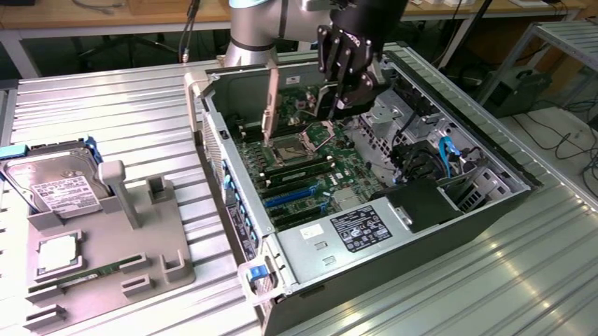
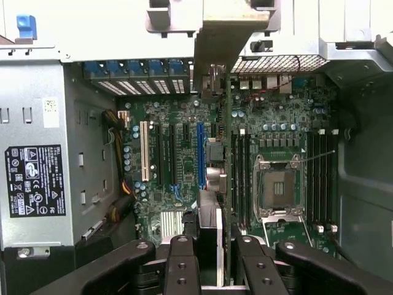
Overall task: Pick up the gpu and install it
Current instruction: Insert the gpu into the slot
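Note:
The gpu [image 1: 271, 105] is a thin card with a silvery bracket at one end, held upright on its edge over the motherboard inside the open computer case [image 1: 486, 150]. My gripper [image 1: 338, 96] is shut on the card's end away from the bracket. In the wrist view the gpu [image 2: 228, 153] shows edge-on as a thin line. It runs from between my fingers [image 2: 182, 264] up to its bracket at the case's rear slot openings, just beside the blue expansion slot [image 2: 200, 153]. The card hangs above the board, apart from the slots.
A grey fixture [image 1: 178, 269] at the exterior view's left holds a hard drive [image 1: 56, 185], a processor [image 1: 56, 255] and a green memory stick [image 1: 89, 276]. Inside the case are the processor socket [image 2: 279, 187], the power supply [image 1: 360, 227] and cables [image 1: 449, 157].

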`<action>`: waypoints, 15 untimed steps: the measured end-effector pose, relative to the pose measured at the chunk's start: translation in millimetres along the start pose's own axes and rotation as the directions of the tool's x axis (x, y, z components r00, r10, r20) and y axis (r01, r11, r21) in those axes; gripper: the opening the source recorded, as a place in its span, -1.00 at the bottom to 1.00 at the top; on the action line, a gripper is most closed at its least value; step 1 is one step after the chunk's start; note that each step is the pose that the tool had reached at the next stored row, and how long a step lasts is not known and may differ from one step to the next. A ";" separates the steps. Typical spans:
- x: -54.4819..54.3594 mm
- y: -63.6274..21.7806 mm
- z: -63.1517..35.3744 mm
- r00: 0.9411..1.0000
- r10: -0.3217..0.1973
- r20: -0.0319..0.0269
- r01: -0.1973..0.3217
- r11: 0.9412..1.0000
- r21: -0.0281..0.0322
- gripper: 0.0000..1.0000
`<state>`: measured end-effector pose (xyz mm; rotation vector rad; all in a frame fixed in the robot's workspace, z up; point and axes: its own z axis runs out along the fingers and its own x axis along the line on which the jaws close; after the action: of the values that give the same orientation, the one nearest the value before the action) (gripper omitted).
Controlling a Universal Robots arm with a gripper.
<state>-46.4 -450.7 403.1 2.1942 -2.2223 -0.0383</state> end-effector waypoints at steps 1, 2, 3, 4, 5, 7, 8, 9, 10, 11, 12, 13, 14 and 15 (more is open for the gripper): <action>0.0 -0.1 0.2 1.000 -0.006 0.000 0.006 1.000 0.000 -0.44; 0.0 -0.2 0.4 1.000 -0.013 0.000 0.013 1.000 0.000 -0.44; 0.0 -0.2 0.5 1.000 -0.018 -0.001 0.018 1.000 0.000 -0.44; 0.0 -0.3 0.6 1.000 -0.022 -0.001 0.022 1.000 0.000 -0.44; 0.0 -0.3 0.7 1.000 -0.026 -0.001 0.026 1.000 0.000 -0.44; 0.0 -0.3 0.8 0.999 -0.033 -0.001 0.033 0.999 0.000 -0.44; 0.0 -0.3 0.9 0.999 -0.035 -0.001 0.035 0.999 0.000 -0.44; 0.0 -0.3 1.0 0.999 -0.037 -0.001 0.037 0.999 0.000 -0.44; 0.0 -0.3 1.1 0.999 -0.039 -0.001 0.039 0.999 0.000 -0.44; 0.0 -0.3 1.2 0.999 -0.041 -0.001 0.041 0.999 0.000 -0.44; 0.0 -0.3 1.3 0.999 -0.042 -0.001 0.042 0.999 0.000 -0.44; 0.0 -0.4 1.4 0.999 -0.045 -0.001 0.045 0.999 0.000 -0.44; 0.0 -0.4 1.5 0.999 -0.048 -0.001 0.048 0.999 0.000 -0.44; 0.0 -0.4 1.5 0.999 -0.050 -0.002 0.050 0.999 0.000 -0.44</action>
<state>-46.1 -450.7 401.6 2.2492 -2.1658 -0.0375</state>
